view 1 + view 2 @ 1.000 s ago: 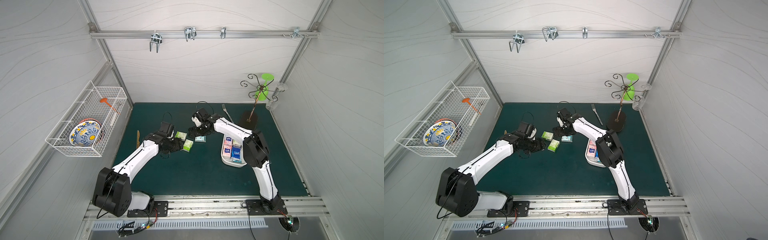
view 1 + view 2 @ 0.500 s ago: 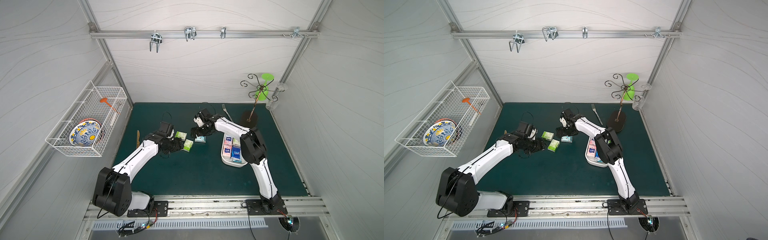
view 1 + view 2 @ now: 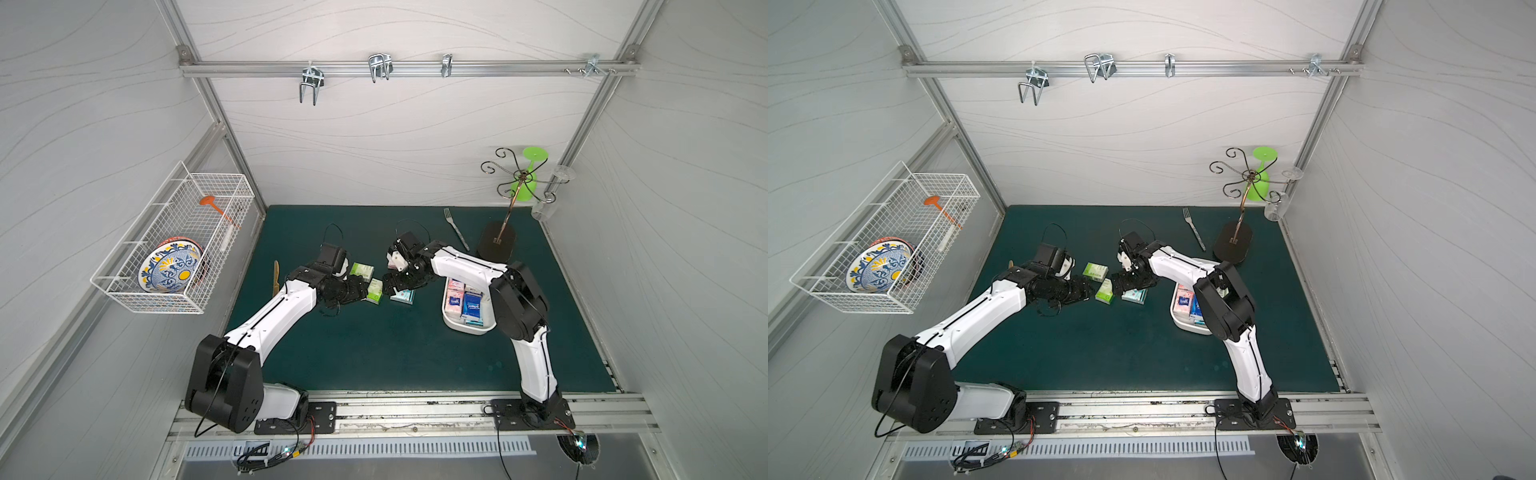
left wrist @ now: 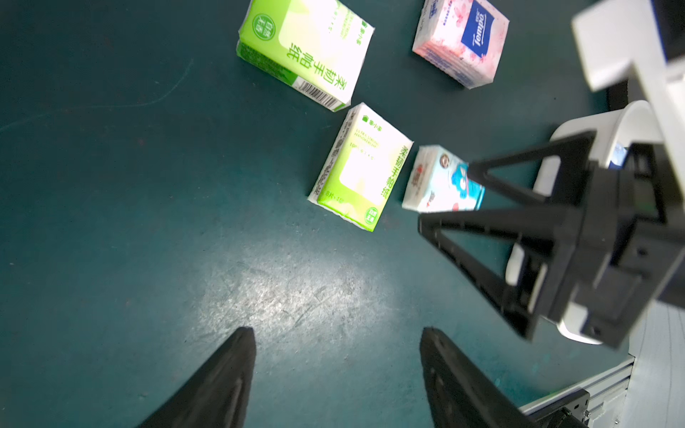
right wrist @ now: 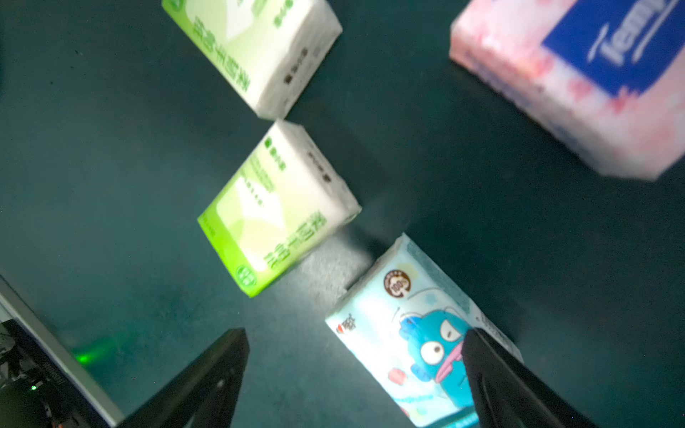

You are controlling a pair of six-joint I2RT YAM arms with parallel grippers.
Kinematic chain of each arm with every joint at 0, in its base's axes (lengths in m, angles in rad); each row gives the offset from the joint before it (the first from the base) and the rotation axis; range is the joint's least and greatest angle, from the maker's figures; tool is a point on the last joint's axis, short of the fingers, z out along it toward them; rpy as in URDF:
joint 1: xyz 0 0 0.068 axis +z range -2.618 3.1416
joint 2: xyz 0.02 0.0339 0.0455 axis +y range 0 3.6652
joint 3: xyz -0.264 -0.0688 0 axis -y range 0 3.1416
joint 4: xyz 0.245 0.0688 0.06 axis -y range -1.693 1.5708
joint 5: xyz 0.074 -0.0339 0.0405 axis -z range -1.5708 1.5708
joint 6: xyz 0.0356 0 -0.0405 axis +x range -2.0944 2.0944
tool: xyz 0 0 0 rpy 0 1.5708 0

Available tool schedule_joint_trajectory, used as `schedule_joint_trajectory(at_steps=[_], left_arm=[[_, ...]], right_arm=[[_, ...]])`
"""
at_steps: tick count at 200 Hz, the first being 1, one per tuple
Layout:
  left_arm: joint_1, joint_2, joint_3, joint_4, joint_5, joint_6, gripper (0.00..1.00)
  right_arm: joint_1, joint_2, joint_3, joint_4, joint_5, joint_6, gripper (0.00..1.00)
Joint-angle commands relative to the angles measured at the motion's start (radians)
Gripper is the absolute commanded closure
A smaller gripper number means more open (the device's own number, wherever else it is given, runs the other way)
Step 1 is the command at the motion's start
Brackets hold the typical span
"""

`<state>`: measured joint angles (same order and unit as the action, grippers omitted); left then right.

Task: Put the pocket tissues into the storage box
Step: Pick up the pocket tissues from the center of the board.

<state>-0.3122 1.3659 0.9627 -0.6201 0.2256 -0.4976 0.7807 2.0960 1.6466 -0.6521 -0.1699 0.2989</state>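
Note:
Four pocket tissues lie loose on the green mat: two green packets (image 3: 362, 270) (image 3: 375, 291), a light blue one (image 3: 403, 296) and a pink one (image 4: 461, 40). The white storage box (image 3: 465, 328) stands to their right and holds several pink and blue packets. My right gripper (image 5: 356, 333) is open and hangs over the light blue packet (image 5: 419, 333), with one finger (image 5: 493, 370) across its far edge. My left gripper (image 4: 337, 333) is open above bare mat, short of the nearer green packet (image 4: 361, 170). In both top views the two grippers face each other across the packets.
A fork (image 3: 456, 228) and a dark stand base (image 3: 496, 247) with hooked arms and a green glass lie behind the box. A wooden utensil (image 3: 275, 277) lies left of the left arm. A wire basket (image 3: 174, 245) with a plate hangs on the left wall.
The right arm has shifted slightly above the light blue packet. The left arm and the green packets have stayed where they were, but the light blue packet has moved towards the front.

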Motion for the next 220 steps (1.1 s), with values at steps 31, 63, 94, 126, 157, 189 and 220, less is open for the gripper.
schedule_joint_trajectory(at_steps=[31, 63, 94, 126, 157, 189, 220], left_arm=[[0.007, 0.009, 0.001, 0.026, 0.013, 0.004, 0.25], [0.007, 0.002, 0.002, 0.019, -0.005, 0.008, 0.25], [0.007, -0.001, 0.0, 0.021, -0.017, 0.007, 0.25], [0.009, -0.001, -0.002, 0.02, -0.026, 0.005, 0.25], [0.009, 0.0, -0.005, 0.02, -0.033, 0.005, 0.25], [0.009, 0.002, -0.004, 0.02, -0.035, 0.005, 0.25], [0.009, 0.007, -0.004, 0.023, -0.032, 0.004, 0.25]], right_arm=[[0.01, -0.053, 0.041, -0.076, 0.106, -0.086, 0.02], [0.027, 0.036, 0.108, -0.14, 0.2, -0.253, 0.02], [0.057, 0.067, 0.113, -0.156, 0.282, -0.363, 0.01], [0.075, 0.103, 0.129, -0.155, 0.33, -0.409, 0.01], [0.079, 0.151, 0.164, -0.166, 0.331, -0.421, 0.01], [0.088, 0.178, 0.176, -0.179, 0.337, -0.429, 0.17], [0.091, 0.161, 0.162, -0.178, 0.342, -0.415, 0.49]])
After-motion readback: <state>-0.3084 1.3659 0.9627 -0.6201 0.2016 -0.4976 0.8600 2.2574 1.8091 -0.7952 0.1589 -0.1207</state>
